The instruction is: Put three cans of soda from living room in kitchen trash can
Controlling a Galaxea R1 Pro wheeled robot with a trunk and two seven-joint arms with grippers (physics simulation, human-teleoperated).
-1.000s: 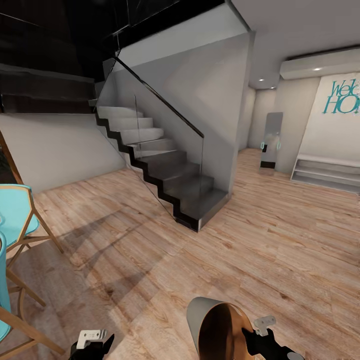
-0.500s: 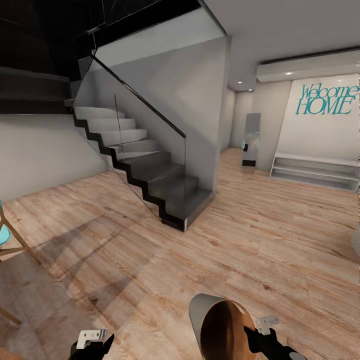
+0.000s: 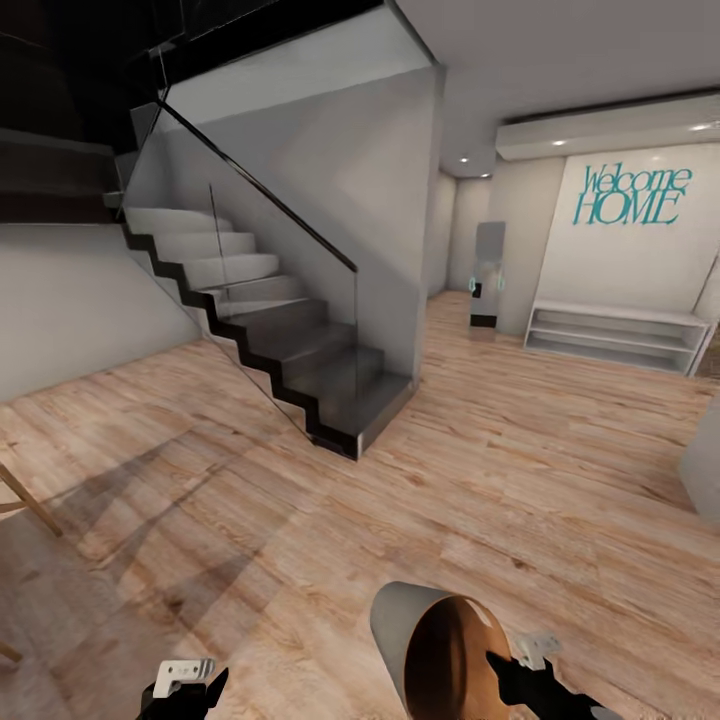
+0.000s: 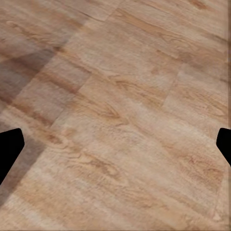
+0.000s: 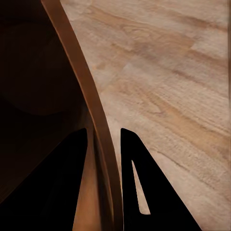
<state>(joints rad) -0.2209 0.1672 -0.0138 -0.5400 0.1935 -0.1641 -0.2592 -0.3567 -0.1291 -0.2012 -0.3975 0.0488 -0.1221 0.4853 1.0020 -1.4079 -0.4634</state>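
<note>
The right gripper [image 3: 520,665] sits at the lower right of the head view. Its jaws are closed on the rim of the tash can [image 3: 415,630]. In the right wrist view one finger [image 5: 57,183] lies inside the can and the other outside, with the copper-brown wall [image 5: 98,125] pinched between them. The can is carried tilted, its mouth facing the camera; the glossy brown interior is visible and the pale grey outside faces upper left.

The left gripper [image 3: 185,680] sits at the lower left of the head view. In the left wrist view its dark fingertips [image 4: 8,151] stand at opposite frame edges, so the jaws are spread wide and hold nothing; wood floor [image 4: 120,115] lies between them.

Open floor [image 3: 520,480] of light wood planks spans the middle and right of the head view. A staircase [image 3: 290,350] with dark risers and a glass balustrade descends from upper left to centre; its lowest step ends at a sharp corner on the floor. A grey wall bounds the stair on its right side, with a passage beyond. A wooden chair leg [image 3: 25,500] enters at the left edge. A pale block [image 3: 705,470] cuts in at the right edge.

Teal wall lettering [image 3: 630,195] at upper right reads "Welcome HOME". A low white shelf unit [image 3: 615,335] stands beneath it.
</note>
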